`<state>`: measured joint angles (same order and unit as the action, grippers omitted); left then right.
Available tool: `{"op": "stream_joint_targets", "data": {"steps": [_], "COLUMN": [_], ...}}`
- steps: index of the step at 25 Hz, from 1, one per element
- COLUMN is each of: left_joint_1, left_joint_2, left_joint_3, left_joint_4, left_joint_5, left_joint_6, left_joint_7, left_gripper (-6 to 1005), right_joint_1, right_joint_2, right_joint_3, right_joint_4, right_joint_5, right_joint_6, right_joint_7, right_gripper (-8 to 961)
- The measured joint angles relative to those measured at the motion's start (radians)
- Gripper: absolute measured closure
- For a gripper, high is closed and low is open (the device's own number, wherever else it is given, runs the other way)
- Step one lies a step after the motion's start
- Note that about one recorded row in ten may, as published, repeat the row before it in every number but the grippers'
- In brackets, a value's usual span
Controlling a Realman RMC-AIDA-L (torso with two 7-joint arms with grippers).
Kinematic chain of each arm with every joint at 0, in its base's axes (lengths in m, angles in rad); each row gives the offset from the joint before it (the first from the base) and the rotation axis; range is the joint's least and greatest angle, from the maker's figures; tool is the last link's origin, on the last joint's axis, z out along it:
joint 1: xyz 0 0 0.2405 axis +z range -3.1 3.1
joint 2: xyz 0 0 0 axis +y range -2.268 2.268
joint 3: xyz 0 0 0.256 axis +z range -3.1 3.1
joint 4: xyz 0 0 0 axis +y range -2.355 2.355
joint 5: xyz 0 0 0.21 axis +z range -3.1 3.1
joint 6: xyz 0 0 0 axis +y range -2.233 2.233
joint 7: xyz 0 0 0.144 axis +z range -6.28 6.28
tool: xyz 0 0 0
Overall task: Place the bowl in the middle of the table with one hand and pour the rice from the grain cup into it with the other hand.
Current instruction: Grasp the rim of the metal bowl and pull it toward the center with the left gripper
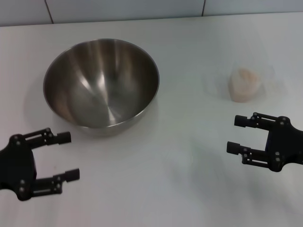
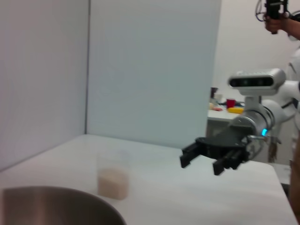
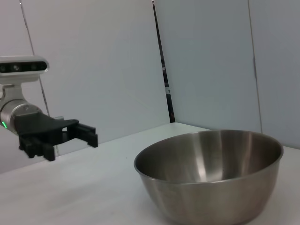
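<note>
The steel bowl [image 1: 101, 82] stands upright on the white table [image 1: 180, 161], left of centre and toward the back; it also shows at the lower right of the right wrist view [image 3: 211, 173]. The clear grain cup [image 1: 244, 84] with a heap of pale rice [image 1: 245, 78] inside stands at the back right, and it shows in the left wrist view too [image 2: 113, 176]. My left gripper [image 1: 67, 156] is open, low on the left, in front of the bowl and apart from it. My right gripper [image 1: 235, 134] is open, in front of the cup with a gap between them.
A pale tiled wall [image 1: 142, 7] runs behind the table's far edge. In the left wrist view a side counter with small red and yellow items [image 2: 229, 107] stands beyond the right arm.
</note>
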<state>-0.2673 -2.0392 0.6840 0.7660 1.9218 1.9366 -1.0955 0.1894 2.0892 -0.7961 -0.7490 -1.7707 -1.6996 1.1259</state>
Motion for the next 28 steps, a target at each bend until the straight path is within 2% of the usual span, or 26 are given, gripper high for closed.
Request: {"op": "stream_joint_targets", "data": {"steps": [1, 3, 4, 5, 6, 10, 12, 15, 17, 18, 22, 23, 28], "left_joint_1": [-0.001, -0.019, -0.019, -0.032, -0.05, -0.119, -0.142, -0.165, -0.176, -0.183, -0.19, -0.197, -0.217], "left_joint_2": [-0.003, -0.019, -0.019, -0.023, -0.022, 0.006, 0.013, 0.007, 0.0, -0.008, -0.017, -0.017, -0.008], "left_joint_3": [-0.012, -0.124, -0.124, -0.183, -0.238, -0.322, -0.327, -0.31, -0.277, -0.232, -0.166, -0.13, -0.112], "left_joint_4": [0.002, 0.025, 0.025, 0.033, 0.038, 0.048, 0.06, 0.108, 0.143, 0.18, 0.225, 0.234, 0.236], "left_joint_5": [-0.002, -0.012, -0.012, -0.018, -0.027, -0.036, -0.035, -0.013, 0.008, 0.029, 0.068, 0.1, 0.16], "left_joint_6": [-0.001, -0.009, -0.009, -0.011, -0.012, -0.042, -0.073, -0.157, -0.21, -0.261, -0.341, -0.395, -0.446], "left_joint_7": [-0.001, -0.051, -0.051, -0.094, -0.16, -0.379, -0.443, -0.541, -0.597, -0.637, -0.722, -0.805, -0.931], "left_gripper": [214, 214, 214, 214, 213, 213, 213, 213, 213, 213, 213, 213, 213], "right_joint_1": [0.001, 0.005, 0.005, 0.006, 0.007, 0.011, 0.015, 0.019, 0.019, 0.02, 0.019, 0.019, 0.019], "right_joint_2": [0.0, 0.001, 0.001, 0.001, 0.002, 0.002, 0.002, 0.002, 0.002, 0.002, 0.001, 0.0, -0.001], "right_joint_3": [0.0, 0.0, 0.0, 0.0, 0.0, 0.0, 0.0, 0.0, 0.0, 0.0, 0.0, 0.0, 0.003], "right_joint_4": [0.0, 0.001, 0.001, 0.001, 0.001, 0.0, 0.0, 0.001, 0.002, 0.002, 0.01, 0.015, 0.022], "right_joint_5": [0.0, -0.001, -0.001, -0.001, -0.001, -0.001, -0.001, -0.001, -0.001, -0.001, 0.001, 0.002, 0.003], "right_joint_6": [0.0, 0.0, 0.0, 0.0, 0.0, 0.0, 0.0, 0.0, 0.0, 0.0, 0.0, 0.0, 0.001], "right_joint_7": [0.0, 0.0, 0.0, 0.0, 0.0, -0.001, -0.003, -0.01, -0.015, -0.015, -0.029, -0.04, -0.053], "right_gripper": [249, 249, 249, 249, 249, 249, 249, 250, 250, 250, 250, 250, 250]}}
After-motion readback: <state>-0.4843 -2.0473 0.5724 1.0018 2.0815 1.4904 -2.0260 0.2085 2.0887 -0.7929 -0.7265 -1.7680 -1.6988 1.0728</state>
